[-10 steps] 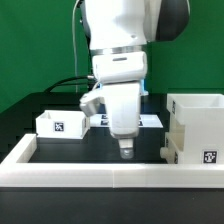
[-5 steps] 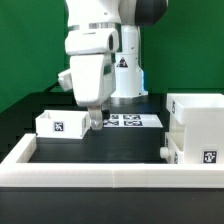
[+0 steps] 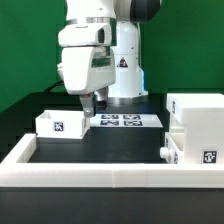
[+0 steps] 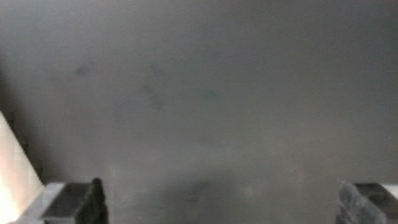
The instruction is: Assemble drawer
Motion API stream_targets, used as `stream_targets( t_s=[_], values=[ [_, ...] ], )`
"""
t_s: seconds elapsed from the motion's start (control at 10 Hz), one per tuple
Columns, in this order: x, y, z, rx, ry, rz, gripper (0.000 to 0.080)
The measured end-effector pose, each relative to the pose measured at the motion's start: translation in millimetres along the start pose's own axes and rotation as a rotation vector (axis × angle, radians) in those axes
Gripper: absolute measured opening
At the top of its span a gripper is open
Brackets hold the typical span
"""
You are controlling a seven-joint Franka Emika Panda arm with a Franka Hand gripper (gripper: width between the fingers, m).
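Observation:
The small white open-topped tray (image 3: 58, 124) with a square tag on its front stands on the black table at the exterior view's left. The tall white drawer housing (image 3: 197, 130) stands at the exterior view's right, with a tag low on its front. My gripper (image 3: 89, 108) hangs well above the table beside the tray, on the side toward the housing. In the wrist view the gripper (image 4: 222, 205) is open and empty, its fingers (image 4: 75, 200) wide apart over bare black table. A second tray is not clearly visible.
The marker board (image 3: 127, 121) lies flat behind the gripper, near the robot's base. A low white rail (image 3: 100, 166) edges the table at the front and left. A white strip (image 4: 11, 170) shows at the wrist view's edge.
The arm has moved from the table's front middle toward the exterior view's left and back, rising a little, and now hangs beside the small tray. The parts have not moved.

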State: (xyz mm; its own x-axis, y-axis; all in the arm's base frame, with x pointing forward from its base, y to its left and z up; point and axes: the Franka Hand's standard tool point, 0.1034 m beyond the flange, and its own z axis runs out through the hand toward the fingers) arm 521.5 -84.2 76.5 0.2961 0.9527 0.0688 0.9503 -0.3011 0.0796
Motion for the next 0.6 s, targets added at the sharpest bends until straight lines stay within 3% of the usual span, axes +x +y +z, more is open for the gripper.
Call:
stream_targets(
  t_s=[0.5,0.6],
  values=[
    [0.6,-1.7,0.0,0.003,0.010,0.390,0.0649],
    [-9.3,-10.5,-4.4,-0.011,0.006,0.468,0.0649]
  ],
)
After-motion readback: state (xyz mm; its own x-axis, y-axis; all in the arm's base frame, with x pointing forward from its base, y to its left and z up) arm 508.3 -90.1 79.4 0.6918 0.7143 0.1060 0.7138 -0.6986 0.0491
